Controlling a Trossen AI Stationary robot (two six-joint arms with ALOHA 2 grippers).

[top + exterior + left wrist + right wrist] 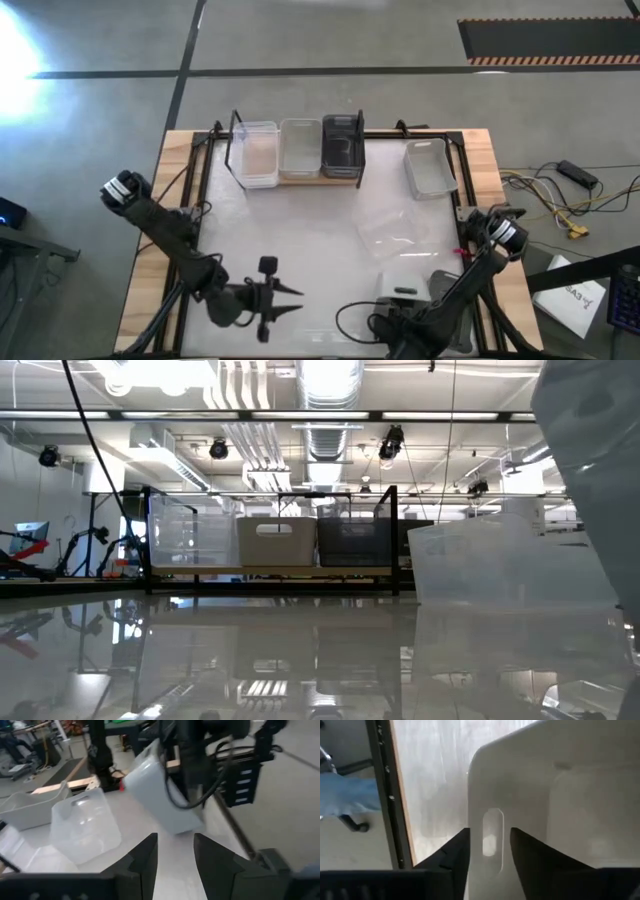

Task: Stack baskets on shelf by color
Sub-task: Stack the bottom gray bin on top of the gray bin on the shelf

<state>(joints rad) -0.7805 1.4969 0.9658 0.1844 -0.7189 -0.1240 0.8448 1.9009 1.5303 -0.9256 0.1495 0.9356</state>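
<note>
Right tool (489, 851) closing on tilted light grey basket (560, 795) wall, handle slot upright

The right arm hides most of the tilted light grey basket (405, 288).

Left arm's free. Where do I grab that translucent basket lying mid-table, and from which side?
Take the translucent basket by one short end wall, near the handle slot seen in the left wrist view, coming down from above with one finger inside the rim. It sits apart from the light grey basket near the shelf, so the left gripper has room.
</note>
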